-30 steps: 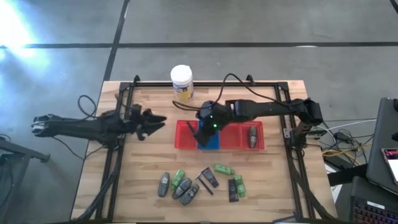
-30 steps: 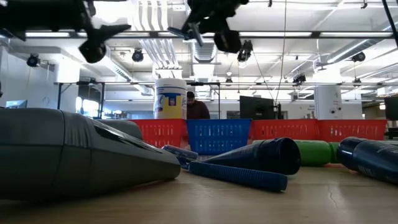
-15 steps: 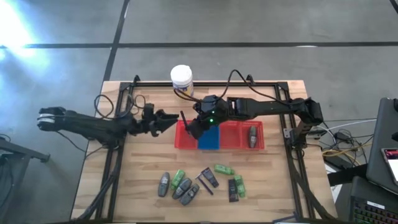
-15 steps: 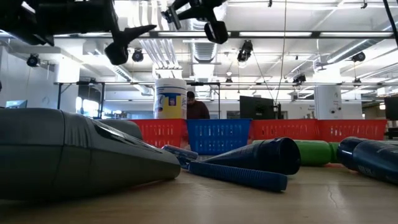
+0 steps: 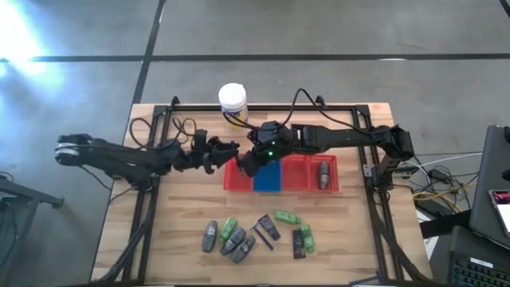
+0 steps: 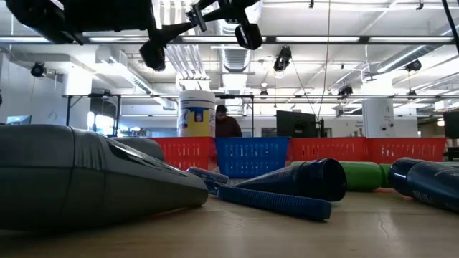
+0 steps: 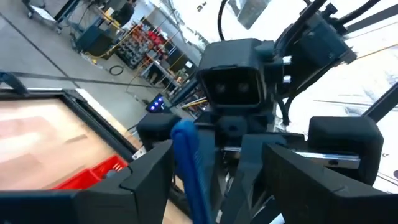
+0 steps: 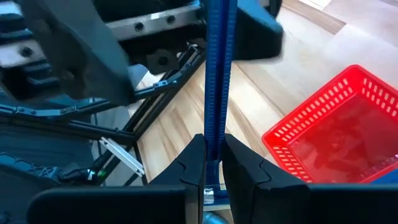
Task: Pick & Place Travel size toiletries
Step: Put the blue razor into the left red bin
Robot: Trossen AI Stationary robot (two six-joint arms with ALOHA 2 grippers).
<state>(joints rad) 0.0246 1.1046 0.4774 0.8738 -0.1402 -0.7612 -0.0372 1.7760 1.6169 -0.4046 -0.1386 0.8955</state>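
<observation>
My right gripper (image 8: 212,158) is shut on a thin blue stick (image 8: 214,74), one of the travel size toiletries, raised above the leftmost red basket (image 5: 237,180). My left gripper (image 5: 228,148) is open. In the left wrist view its two fingers stand on either side of the stick's free end (image 7: 186,163) without plainly touching it. More toiletries (image 5: 239,236), grey and green little bottles and black tubes, lie on the wood near the table's front edge. One grey bottle (image 5: 323,174) lies in the rightmost red basket. My right gripper pinches the stick's near end (image 8: 213,144) between its two fingers. They come slanting down from the table's right, crosswise to the stick. The stick juts out past the fingertips toward my left gripper, lifted clear of basket and table.
A blue basket (image 5: 269,178) sits between the red ones. A white jar with a yellow label (image 5: 233,102) stands at the table's far edge. A black rail frame (image 5: 151,191) borders the table. A person (image 6: 226,126) shows in the room beyond the table.
My left gripper has gone toward the table's right edge and a little up, toward my right gripper, and its open fingers now stand around the stick. My right gripper first tipped upward and shifted left from over the blue basket with the stick, then kept still.
</observation>
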